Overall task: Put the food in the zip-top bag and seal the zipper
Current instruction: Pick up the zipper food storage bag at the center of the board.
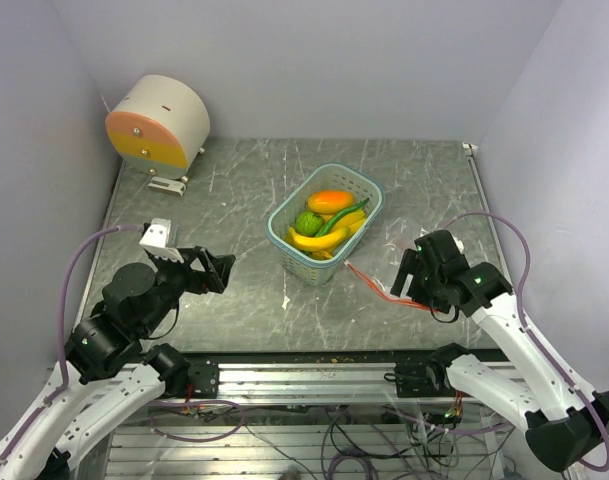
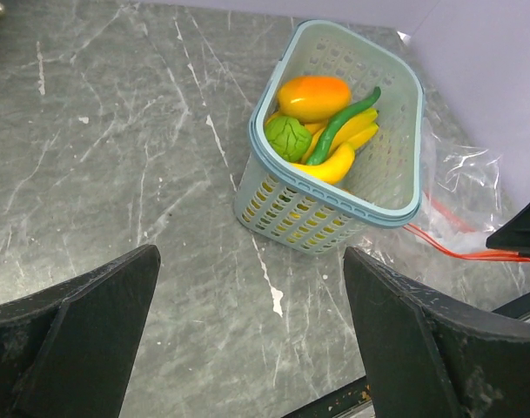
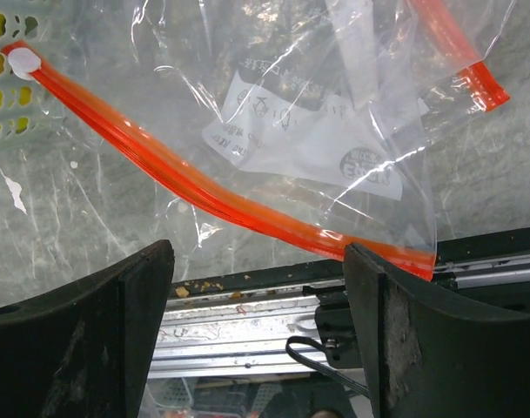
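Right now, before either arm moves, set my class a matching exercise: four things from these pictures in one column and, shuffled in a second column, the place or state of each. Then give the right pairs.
Column A
1. mango
2. bag
3. slider
4. left gripper

Column B
a. open, over bare table
b. at the zipper end beside the basket
c. in the basket
d. lying on the table, no food inside

Pairs: 1-c; 2-d; 3-b; 4-a

The basket walls ring the food; above lies open.
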Robot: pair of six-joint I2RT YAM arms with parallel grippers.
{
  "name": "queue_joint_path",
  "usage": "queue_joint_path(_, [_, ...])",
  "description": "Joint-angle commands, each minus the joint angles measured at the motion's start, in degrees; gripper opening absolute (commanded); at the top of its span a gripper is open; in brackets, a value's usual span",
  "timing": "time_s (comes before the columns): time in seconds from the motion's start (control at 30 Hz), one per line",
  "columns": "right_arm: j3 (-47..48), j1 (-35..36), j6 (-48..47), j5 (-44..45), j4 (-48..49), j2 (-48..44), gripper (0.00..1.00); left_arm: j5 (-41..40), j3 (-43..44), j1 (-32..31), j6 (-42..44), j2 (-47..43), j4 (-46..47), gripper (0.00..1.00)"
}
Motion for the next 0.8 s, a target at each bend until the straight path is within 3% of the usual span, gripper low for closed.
queue_joint_path(0.0, [0.9,0.4,1.0,2.8,0.9,-0.4,0.78,1.5,0.3,-0.3,1.0,0.5,0.8,0.98])
queue_joint_path(0.17, [11.4,1.1,-10.1,3.9,-2.7,6.8,0.7,0.9,0.4,-0.3,0.9,-0.2,0.9,0.98])
queue_joint_path(0.33, [17.9,8.7,-17.6,5.7,-6.2,13.3,0.71,0.7,-1.0,-0.3,0.0,-0.8,0.7,0.98])
queue_joint_path(0.5, [13.3,14.6,-19.0,1.6,0.0,17.5,0.74,0.4,-1.8,-0.3,-0.3,-1.2,0.6,0.98])
queue_joint_path(0.77, [9.2,18.9,-16.7,9.6,8.1,23.5,0.79,-0.1,-1.7,-0.3,0.0,-1.1,-0.7,0.98])
